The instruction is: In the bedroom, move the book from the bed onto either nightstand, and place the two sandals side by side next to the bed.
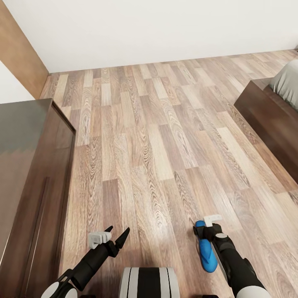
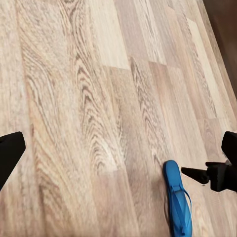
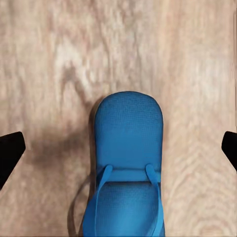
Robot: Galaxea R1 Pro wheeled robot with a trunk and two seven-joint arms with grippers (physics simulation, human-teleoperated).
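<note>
While the robot's white and black trunk [image 1: 149, 282] sits at the near edge of the head view, both arms reach out low over the wood-plank floor [image 1: 157, 136]. The left gripper [image 1: 117, 235] is at about 7 o'clock from the middle of that view, its two dark fingers spread apart with nothing between them. The right gripper [image 1: 205, 230] is at about 5 o'clock, hanging right over a blue sandal [image 1: 206, 253]; in the right wrist view its fingertips [image 3: 10, 153] stand wide at either side of the sandal [image 3: 127, 173], not touching it, so this gripper is open too. The sandal lies flat on the floor, sole down, its blue straps meeting near the rounded toe end, and a soft shadow falls beside it. The left wrist view catches the same sandal [image 2: 177, 200] from the side, with the right gripper [image 2: 212, 175] just beside its heel end.

Further out, a dark glossy cabinet [image 1: 29, 174] runs along the 9 o'clock side; whether it is the nightstand or a dresser I cannot tell. At about 2 o'clock the dark brown bed [image 1: 269, 120] frame comes in from the edge, with a bit of pale bedding [image 1: 287, 82] on top, well apart from the sandal. Beyond the floor a white wall [image 1: 165, 29] closes the room, and a brown panel [image 1: 18, 54] stands at 10 o'clock
</note>
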